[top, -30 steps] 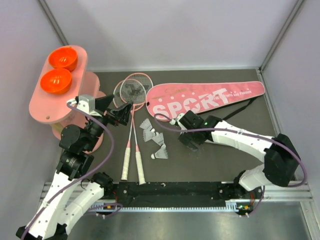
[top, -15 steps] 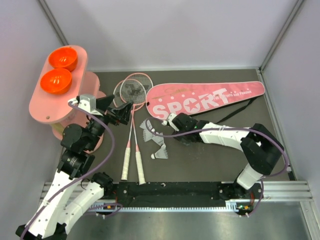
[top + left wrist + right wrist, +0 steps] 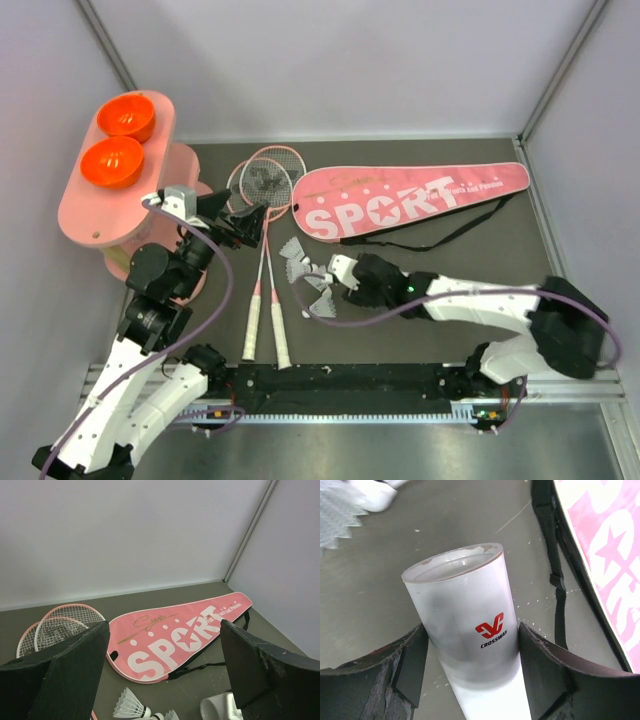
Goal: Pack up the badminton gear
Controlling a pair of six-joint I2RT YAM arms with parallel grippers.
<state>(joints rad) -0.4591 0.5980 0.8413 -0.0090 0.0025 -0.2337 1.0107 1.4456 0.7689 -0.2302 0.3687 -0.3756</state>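
tube [image 3: 465, 605], white cardboard with a red crossway logo, sits pinched between the right jaws, low over the bench [image 3: 555, 235], its end just beside the feather shuttlecocks [image 3: 296, 264]. left jaws hang spread wide and empty above the two pink rackets [image 3: 262, 185]. pink sport bag [image 3: 410, 200] lies flat behind them.

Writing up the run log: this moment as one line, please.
right jaws: shut on white tube, open end by shuttlecocks | left jaws: open, near rackets | bag: flat, rackets outside it
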